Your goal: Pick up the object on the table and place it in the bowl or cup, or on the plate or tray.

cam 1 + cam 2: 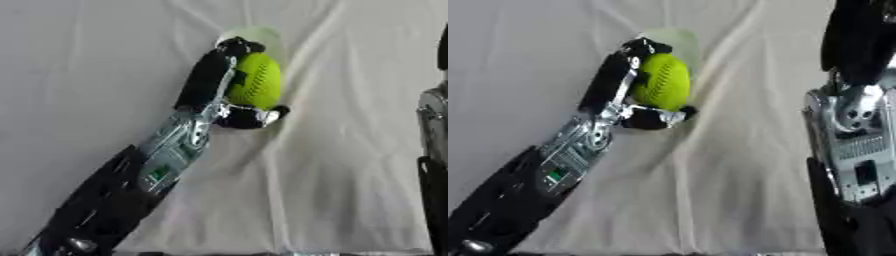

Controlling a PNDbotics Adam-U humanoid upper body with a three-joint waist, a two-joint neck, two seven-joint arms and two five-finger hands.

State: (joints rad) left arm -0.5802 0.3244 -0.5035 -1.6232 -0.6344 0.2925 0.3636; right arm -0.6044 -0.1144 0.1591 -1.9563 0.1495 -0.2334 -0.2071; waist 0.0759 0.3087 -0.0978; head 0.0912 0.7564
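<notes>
Left eye view: white tablecloth (350, 200) covering the table; right arm (855, 145) idling at the edge, its hand unseen; left hand (210, 75) curling around a yellow-green softball (256, 80), hovering over a pale green cup (262, 34). Judgement: centre the ball above the rim before releasing.

No text, number or brand can be read anywhere in either view. The left forearm (166, 160) carries a small green patch on its silver casing that might be a label, but no letters can be made out on it. The yellow-green ball (255, 80) shows only a line of stitching, with no print that can be made out, and the silver casing of the right arm (859, 145) bears a dark rectangular spot and ribbing without any legible marking.
</notes>
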